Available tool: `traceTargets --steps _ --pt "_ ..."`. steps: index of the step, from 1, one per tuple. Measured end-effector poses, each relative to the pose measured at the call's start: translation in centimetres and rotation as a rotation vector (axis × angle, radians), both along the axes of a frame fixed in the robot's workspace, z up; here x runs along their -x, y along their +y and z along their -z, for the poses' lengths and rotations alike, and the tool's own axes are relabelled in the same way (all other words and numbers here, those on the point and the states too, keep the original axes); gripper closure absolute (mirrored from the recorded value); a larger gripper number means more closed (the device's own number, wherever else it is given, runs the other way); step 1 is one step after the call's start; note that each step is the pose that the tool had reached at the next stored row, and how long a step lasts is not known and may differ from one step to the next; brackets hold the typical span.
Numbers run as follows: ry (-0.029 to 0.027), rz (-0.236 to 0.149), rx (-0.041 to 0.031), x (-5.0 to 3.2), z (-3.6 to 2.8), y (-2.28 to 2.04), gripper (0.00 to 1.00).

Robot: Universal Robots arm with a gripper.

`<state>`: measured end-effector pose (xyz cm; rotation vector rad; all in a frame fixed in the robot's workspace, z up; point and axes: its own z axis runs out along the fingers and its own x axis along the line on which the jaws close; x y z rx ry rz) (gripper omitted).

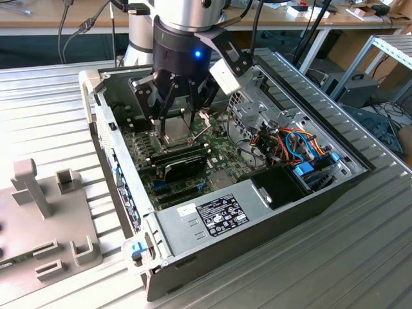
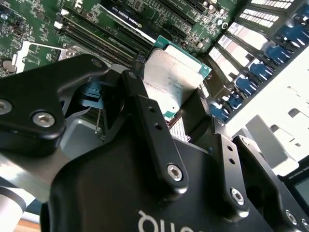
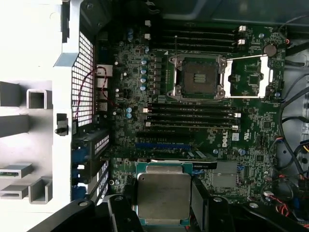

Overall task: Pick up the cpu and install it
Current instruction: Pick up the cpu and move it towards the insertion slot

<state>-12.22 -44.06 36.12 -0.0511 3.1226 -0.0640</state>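
Robotics lab: ribbed metal worktable (image 1: 360,257), open computer case (image 1: 264,235), cable-strewn benches (image 1: 38,16) behind.

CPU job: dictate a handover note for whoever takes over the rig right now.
Gripper: shut on the cpu, holding it above the motherboard inside the open computer case.
Socket: empty, with its metal frame swung open beside it.
Done: cpu picked up.
Left: cpu not yet in the socket; the two are apart.

Print on the power supply label (image 1: 222,215) is illegible.
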Motion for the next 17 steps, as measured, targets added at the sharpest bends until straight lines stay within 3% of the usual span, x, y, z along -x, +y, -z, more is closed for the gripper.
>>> traceTargets --steps 17 --pt "0.0 0.0 0.0 -1.34 0.0 0.0 0.45"
